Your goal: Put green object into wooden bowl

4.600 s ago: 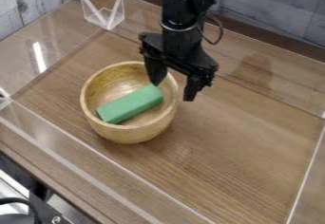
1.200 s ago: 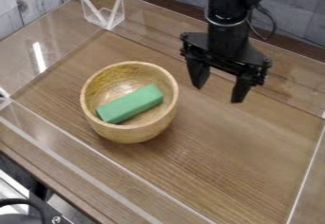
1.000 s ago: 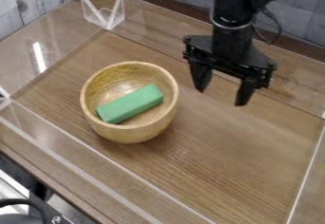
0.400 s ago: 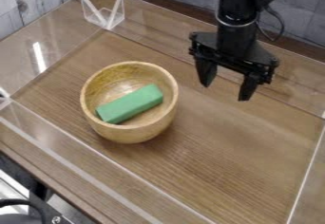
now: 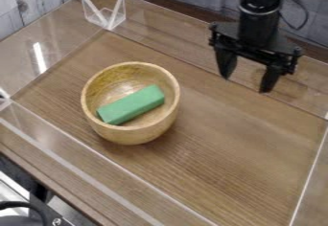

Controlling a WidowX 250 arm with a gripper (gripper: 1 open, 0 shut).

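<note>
The black pincer (image 5: 252, 74) hangs over the surface's (image 5: 218, 144) far right area, pointing down, its jaws spread apart and gripping nothing. Well to its left, toward the surface's left edge, the wooden bowl (image 5: 90, 114) sits upright. The green object (image 5: 133, 104) lies inside it, long axis running diagonally from near-left to far-right. No writing is legible anywhere.

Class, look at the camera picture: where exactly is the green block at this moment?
The green block lies inside the wooden bowl, left of centre in the camera view, well apart from the open tool at upper right.
</note>
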